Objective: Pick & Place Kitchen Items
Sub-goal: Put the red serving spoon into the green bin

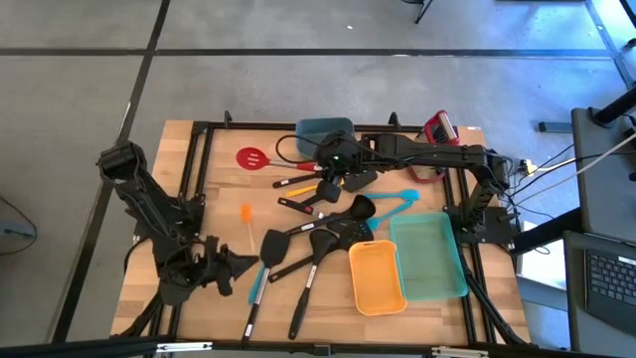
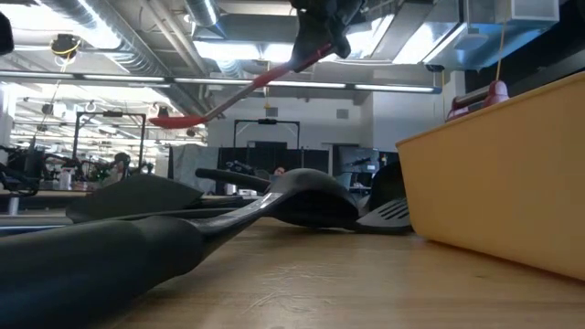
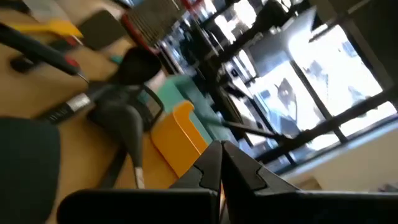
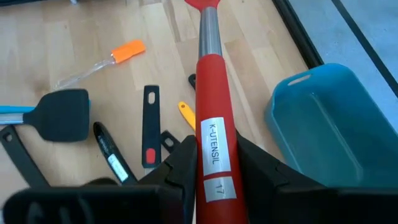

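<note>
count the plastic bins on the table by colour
orange plastic tray: 1
pale teal plastic tray: 1
dark blue plastic tub: 1
total: 3
The red-framed item at the far right corner is too unclear to count as a bin.

An orange tray touches a teal tray; a blue bin sits apart.

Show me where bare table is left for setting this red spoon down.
Bare wood lies between the red spoon head and the orange-headed spatula, along the left frame rail. The centre utensil pile is crowded; orange tray and teal tray are empty. Right gripper holds the spoon.
</note>
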